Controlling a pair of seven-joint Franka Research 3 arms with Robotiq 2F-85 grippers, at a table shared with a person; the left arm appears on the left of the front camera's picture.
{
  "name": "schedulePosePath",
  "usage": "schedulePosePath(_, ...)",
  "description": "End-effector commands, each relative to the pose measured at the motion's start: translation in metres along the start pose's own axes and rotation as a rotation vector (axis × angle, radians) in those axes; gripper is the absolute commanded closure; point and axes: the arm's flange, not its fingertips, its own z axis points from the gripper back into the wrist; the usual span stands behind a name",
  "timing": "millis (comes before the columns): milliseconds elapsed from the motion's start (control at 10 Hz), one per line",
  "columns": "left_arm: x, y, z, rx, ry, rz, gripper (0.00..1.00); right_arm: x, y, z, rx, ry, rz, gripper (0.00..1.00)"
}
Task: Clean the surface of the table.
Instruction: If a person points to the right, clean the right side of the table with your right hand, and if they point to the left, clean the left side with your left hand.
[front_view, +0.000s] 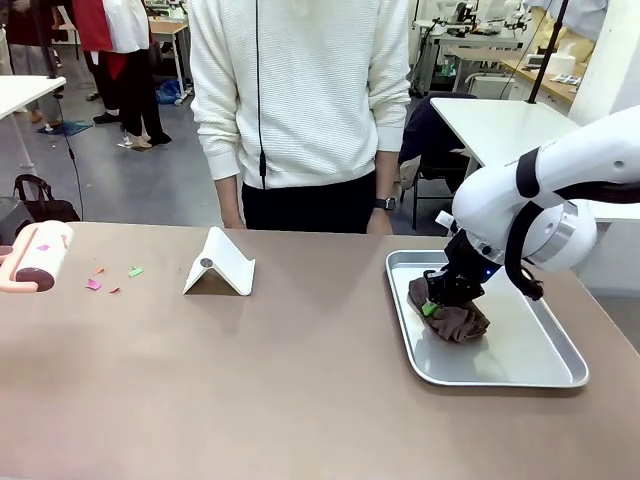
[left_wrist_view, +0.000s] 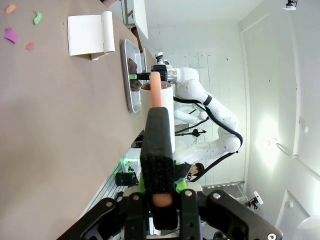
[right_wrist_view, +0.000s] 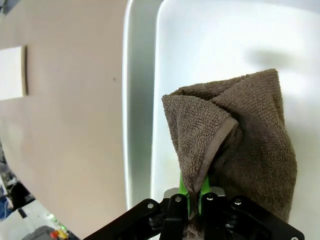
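While right gripper (front_view: 432, 305) is pinching cloth (front_view: 462, 322), left gripper (left_wrist_view: 159, 130) clamping roller (left_wrist_view: 156, 92), lifting straight clear of tray (front_view: 530, 365) rim is looking safest

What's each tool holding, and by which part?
Left tool: lint roller, by its pink handle. Right tool: brown cloth, pinched at a folded edge.

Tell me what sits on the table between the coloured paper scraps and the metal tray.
In the front view, a white folded stand sits between the scraps and the tray; the table on either side of it is bare.
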Motion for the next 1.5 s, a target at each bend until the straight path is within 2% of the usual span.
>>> schedulePosePath(0,-0.003,-0.004,-0.001,-0.001,0.003,0.005,1.0,0.004,-0.013,-0.002,-0.078,-0.016,-0.05,0.93)
schedulePosePath(300,-0.003,-0.004,-0.001,-0.001,0.003,0.005,1.0,0.006,-0.043,0.007,-0.112,-0.04,-0.148,0.93)
schedulePosePath(1000,-0.003,-0.004,-0.001,-0.001,0.003,0.005,1.0,0.001,-0.117,0.026,-0.096,-0.091,-0.39,0.93)
schedulePosePath(1200,-0.003,-0.004,-0.001,-0.001,0.003,0.005,1.0,-0.002,-0.129,0.037,-0.04,-0.138,-0.448,0.93)
schedulePosePath(1400,-0.003,-0.004,-0.001,-0.001,0.003,0.005,1.0,-0.002,-0.126,0.038,0.007,-0.155,-0.443,0.93)
